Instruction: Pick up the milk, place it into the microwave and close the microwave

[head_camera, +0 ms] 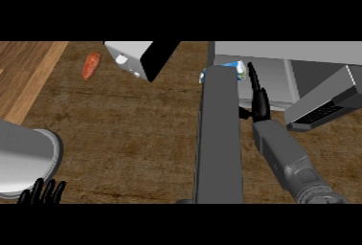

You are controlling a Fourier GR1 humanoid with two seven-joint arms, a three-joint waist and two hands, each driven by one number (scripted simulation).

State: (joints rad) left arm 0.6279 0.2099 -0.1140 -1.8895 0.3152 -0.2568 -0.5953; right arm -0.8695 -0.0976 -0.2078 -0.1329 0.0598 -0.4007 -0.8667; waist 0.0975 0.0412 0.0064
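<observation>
Brown wood grain covers the table point(127, 134), with a paler strip of planks along the upper left. Down the middle of the frame runs the microwave's open door point(219, 143), a long grey slab seen edge-on, reaching from the lower edge up to the microwave point(283, 50) at the upper right.

My right hand point(260, 103) is just right of that door, thin and black from this angle. Its fingers are straight and released, pointing up into the pale opening of the microwave and grasping nothing. A small black nub at its base, which looks like the thumb, sits against the door's edge. My grey forearm point(286, 158) slants down from it to the lower right.

The milk point(238, 68) shows only as a blue and white patch at the door's upper end, just left of my fingertips. The door hides most of it. It seems to sit at the mouth of the microwave, though I cannot tell whether it is fully inside.

A grey block point(325, 103) with a dark slotted face lies tilted at the right.

My left hand point(42, 192) rests open at the lower left, fingers up, beside a grey round vessel point(25, 158). At the upper left lies an orange vegetable point(91, 65), and right of it a white box point(130, 55) with a black panel.
</observation>
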